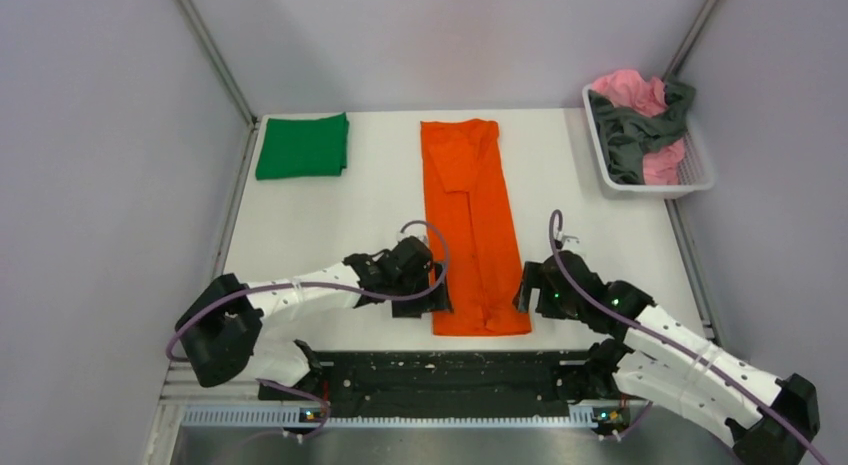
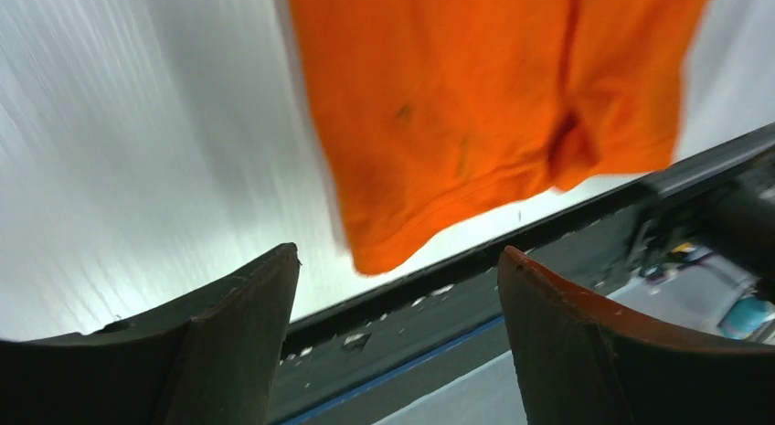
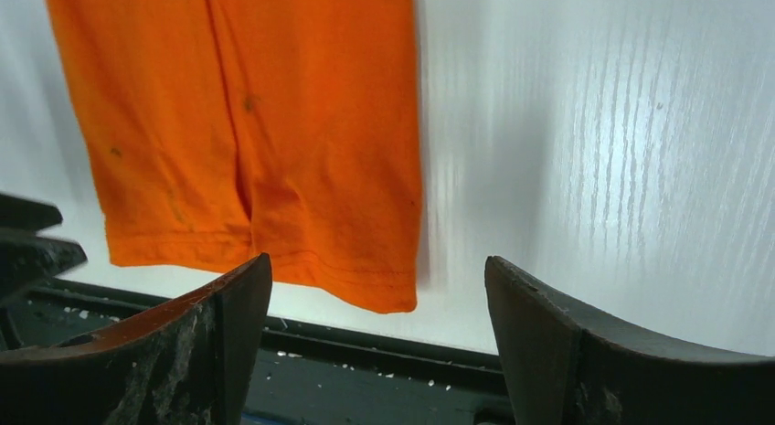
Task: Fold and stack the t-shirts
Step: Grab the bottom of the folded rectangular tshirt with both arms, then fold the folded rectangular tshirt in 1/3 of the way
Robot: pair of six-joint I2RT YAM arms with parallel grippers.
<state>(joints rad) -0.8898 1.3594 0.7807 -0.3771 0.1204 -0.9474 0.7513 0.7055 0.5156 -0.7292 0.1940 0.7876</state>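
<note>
Orange t-shirt (image 1: pixel 473 225) folded into a long strip mid-frame on the table (image 1: pixel 330 225), left jaws and right jaws released, empty, flanking its lower end, folded green t-shirt (image 1: pixel 302 145) upper left

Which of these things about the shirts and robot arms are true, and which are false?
1. The orange t-shirt lies in a long strip on the table. True.
2. The green t-shirt is crumpled up. False: it lies neatly folded at the table's far left.
3. The left fingers and right fingers are open, holding nothing. True.
4. The white basket is empty. False: it holds a pink t-shirt and a dark grey t-shirt.
</note>
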